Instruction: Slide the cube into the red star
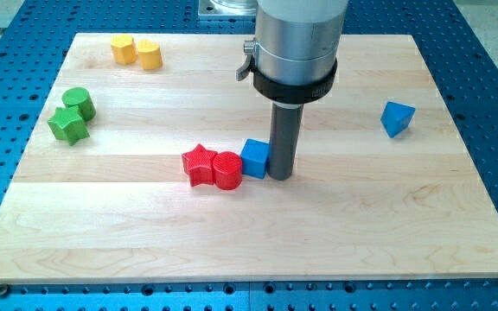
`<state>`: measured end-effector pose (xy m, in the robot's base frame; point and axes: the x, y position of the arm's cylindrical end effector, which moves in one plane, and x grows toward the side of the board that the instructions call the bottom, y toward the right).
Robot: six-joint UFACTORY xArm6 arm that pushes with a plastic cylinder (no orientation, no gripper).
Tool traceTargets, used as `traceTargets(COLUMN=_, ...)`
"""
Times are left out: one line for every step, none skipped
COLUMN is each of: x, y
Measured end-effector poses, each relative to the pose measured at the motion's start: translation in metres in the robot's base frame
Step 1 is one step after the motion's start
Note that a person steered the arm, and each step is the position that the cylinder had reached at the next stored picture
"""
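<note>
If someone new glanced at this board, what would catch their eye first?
Probably the big silver arm housing at the view's top centre, its dark rod ending at my tip. The tip sits against the blue cube on its right side, which touches a red cylinder beside the red star.

2 yellow blocks (136, 51), green blocks (73, 115), red cylinder (228, 170), blue block (397, 118)

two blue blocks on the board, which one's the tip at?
The blue cube beside the red cylinder: my tip stands against its right side. The other blue block sits far right.
</note>
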<state>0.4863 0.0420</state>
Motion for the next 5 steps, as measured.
traceTargets(x=-0.014, y=-0.006)
traceTargets(x=-0.031, y=-0.027)
traceTargets(x=-0.042, y=-0.057)
traceTargets(x=-0.044, y=-0.067)
traceTargets(x=-0.079, y=-0.06)
